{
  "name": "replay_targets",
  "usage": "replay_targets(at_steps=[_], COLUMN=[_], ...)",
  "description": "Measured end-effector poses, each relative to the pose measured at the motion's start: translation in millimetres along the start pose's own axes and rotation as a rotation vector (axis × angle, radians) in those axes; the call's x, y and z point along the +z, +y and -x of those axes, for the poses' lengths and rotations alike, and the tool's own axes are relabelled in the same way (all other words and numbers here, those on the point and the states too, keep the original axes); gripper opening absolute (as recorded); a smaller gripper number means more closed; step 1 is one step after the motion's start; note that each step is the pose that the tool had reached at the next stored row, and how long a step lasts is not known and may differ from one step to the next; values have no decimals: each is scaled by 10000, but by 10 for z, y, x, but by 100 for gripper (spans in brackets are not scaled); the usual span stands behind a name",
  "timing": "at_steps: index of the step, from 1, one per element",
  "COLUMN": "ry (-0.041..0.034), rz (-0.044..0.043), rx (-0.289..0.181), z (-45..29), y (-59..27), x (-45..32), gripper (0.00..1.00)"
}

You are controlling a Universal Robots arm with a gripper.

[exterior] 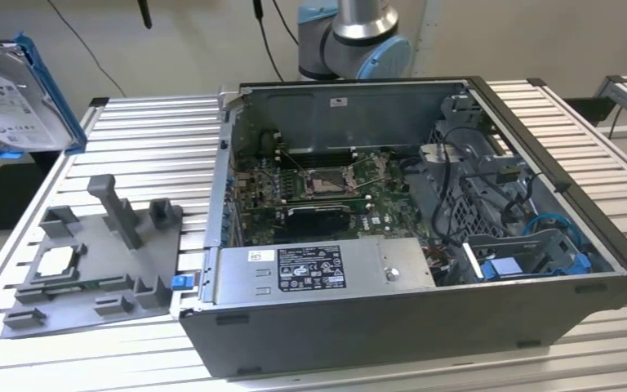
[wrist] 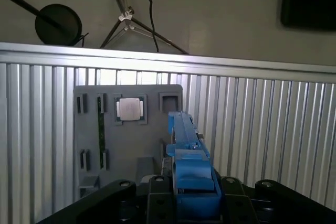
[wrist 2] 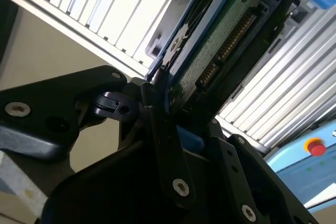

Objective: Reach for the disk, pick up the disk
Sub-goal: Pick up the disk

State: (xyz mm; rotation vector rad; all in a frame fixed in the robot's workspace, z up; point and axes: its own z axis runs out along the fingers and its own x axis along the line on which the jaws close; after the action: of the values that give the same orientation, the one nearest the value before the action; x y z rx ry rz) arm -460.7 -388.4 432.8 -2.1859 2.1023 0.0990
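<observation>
The work surface is a table (exterior: 150,139) of ribbed aluminium slats in a room with pale walls and dark cables hanging down them. On it lies a grey fixture plate (exterior: 95,269) with upright pegs and pockets; a square silver CPU chip (exterior: 55,261) sits in one pocket. Just beside the fixture, toward the exterior view's right, stands an open computer case (exterior: 401,327) with its motherboard exposed. The robot arm (exterior: 352,33) rises beyond the case. In the first wrist view a tripod stand (wrist: 128,17) and a round black base (wrist: 58,24) show on the floor past the table edge beyond the fixture.

The disk (exterior: 14,98) hangs in the air, above and beyond the fixture, clear of the table and tilted. Its silver face carries a white label, and a blue plastic bracket frames it. In the second wrist view the disk's other side shows a green circuit board with a row of gold contacts. The black gripper (wrist 2: 160,90) is closed on the disk's edge, fingers (wrist 2: 113,103) clamped against the bracket.
</observation>
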Motion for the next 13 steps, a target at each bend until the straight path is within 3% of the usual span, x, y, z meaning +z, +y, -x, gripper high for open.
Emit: replay_targets(at_steps=[6,13], ry=[-2,-30], rz=[0,-3], rx=[1,2], z=[14,37], y=[-4,-11], x=[-116,-337], gripper=[0,0])
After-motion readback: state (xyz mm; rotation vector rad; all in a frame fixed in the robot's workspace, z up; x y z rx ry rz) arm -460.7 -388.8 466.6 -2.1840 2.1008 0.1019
